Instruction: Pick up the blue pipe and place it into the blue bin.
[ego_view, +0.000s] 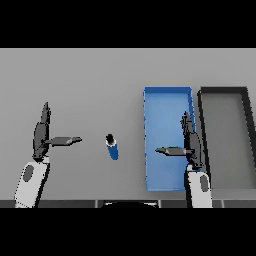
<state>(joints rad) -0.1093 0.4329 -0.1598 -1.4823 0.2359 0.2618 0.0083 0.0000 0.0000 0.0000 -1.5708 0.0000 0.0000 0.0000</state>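
A short blue pipe with a dark top end lies on the grey table, just left of the blue bin. My left hand is at the left, open with straight fingers and its thumb pointing toward the pipe, a short gap away from it. Over the right part of the blue bin hovers my right hand, open too, with its thumb stretched left above the bin floor. Neither hand holds anything.
A dark-rimmed grey bin stands right beside the blue bin on its right. The grey table stretches behind and to the left of the pipe.
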